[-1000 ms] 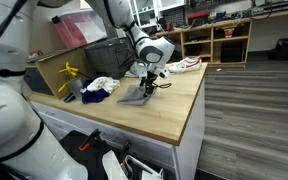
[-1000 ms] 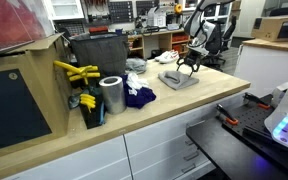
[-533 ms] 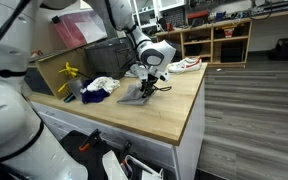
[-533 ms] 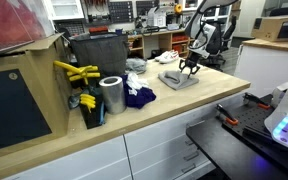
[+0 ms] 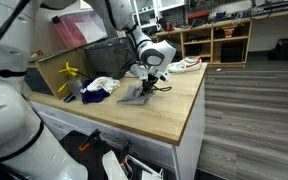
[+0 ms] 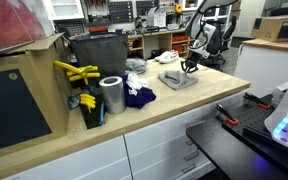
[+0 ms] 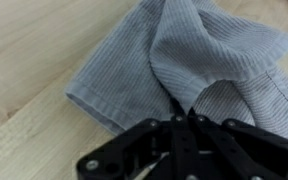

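On the wooden counter (image 7: 34, 40), gripper (image 7: 189, 112) tight on grey cloth (image 7: 134, 65)

Obs: cloth (image 7: 154, 60) grey with fine pale stripes. Gripper (image 7: 189, 114) on the cloth black. Countertop (image 7: 34, 60) under the cloth light wood grain. In an exterior view, beside the cloth: dark blue rag (image 6: 137, 97), white rag (image 5: 102, 84); beyond them, yellow tool (image 6: 74, 71).

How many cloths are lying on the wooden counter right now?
3. A grey cloth pinched by the gripper, a dark blue cloth beside the metal can, and a white cloth just behind it. Others may be hidden behind the dark bin.
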Tool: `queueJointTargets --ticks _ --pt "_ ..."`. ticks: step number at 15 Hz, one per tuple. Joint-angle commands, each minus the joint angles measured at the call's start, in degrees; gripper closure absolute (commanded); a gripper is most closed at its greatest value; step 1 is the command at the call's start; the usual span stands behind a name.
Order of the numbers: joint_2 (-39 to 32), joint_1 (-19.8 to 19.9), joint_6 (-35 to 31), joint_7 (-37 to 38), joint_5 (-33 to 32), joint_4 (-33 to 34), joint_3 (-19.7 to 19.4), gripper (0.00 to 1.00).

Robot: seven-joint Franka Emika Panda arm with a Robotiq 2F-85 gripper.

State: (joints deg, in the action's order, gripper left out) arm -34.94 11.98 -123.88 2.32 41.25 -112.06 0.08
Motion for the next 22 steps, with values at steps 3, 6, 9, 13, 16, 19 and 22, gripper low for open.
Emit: queueJointTargets --ticks 3,6,9,13,16,19,22 --pt "3.1 -1.0 0.6 -0.8 0.4 -1.4 -0.5 0.99" --pt "4.9 -1.8 0.6 -0.9 -1.1 -2.0 -0.7 0.99" --pt "6.0 -2.4 1.2 -1.0 -3.2 -2.2 -0.7 0.79" --pt "6.6 -2.7 1.5 -1.0 -5.2 -2.3 -0.5 0.87" --pt "6.6 -2.7 1.9 -1.1 -6.3 -2.3 -0.4 0.99" --pt "6.6 -2.7 2.1 -1.1 -7.1 -2.3 -0.2 1.0" --pt "6.7 -2.9 2.2 -1.0 -7.7 -2.3 -0.1 1.0"
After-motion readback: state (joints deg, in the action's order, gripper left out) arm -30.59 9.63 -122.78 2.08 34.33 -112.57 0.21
